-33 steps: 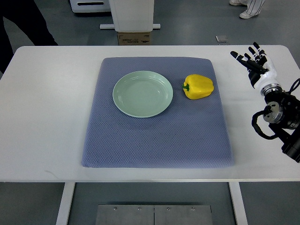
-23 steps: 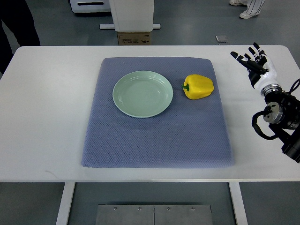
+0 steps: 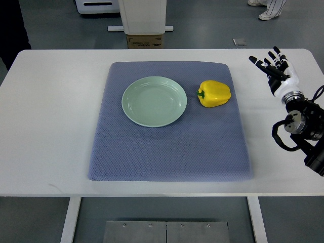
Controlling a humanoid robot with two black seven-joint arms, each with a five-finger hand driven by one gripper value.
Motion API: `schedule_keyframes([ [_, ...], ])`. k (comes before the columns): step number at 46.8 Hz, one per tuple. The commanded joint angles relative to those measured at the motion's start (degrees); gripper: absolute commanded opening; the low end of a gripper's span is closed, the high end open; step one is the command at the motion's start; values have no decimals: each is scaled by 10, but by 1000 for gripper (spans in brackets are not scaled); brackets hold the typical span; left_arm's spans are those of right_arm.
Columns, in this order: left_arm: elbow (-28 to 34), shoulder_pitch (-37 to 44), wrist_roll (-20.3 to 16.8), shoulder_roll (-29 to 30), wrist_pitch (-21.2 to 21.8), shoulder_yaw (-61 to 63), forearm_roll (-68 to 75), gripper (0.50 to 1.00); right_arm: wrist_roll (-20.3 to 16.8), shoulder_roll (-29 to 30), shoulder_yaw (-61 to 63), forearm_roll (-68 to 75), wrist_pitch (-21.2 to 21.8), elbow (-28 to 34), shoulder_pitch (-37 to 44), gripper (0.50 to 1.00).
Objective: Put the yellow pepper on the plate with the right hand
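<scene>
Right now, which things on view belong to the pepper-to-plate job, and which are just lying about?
Belongs to the job:
yellow pepper
green plate
right hand, open, off the mat

Just lying about:
blue mat
white table
cardboard box on the floor

Single view only, so no overlap with any other to report. Mounted high on the robot's own side, looking steeply down and slightly forward across the white table (image 3: 50, 126). Far enough back to take in the table's full width, both side edges and the near edge included. Blue mat (image 3: 167, 147) roughly centred in frame. Beyond the far edge, grey floor (image 3: 202, 20) and a white pedestal base (image 3: 142, 15) at top. Below the near edge, table legs and a metal plate (image 3: 167, 232). Right arm (image 3: 304, 126) entering from the right edge.
</scene>
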Motion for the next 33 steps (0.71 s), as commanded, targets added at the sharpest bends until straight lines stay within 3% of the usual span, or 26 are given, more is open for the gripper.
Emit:
schedule_keyframes([
  [1,0,1,1,0,1,0,0,1000,0,1,0,0,0,0,0,1000],
  [33,0,2,1,0,-4,1,0,1000,1,5,-1,-1,0,-3,-1,1000],
])
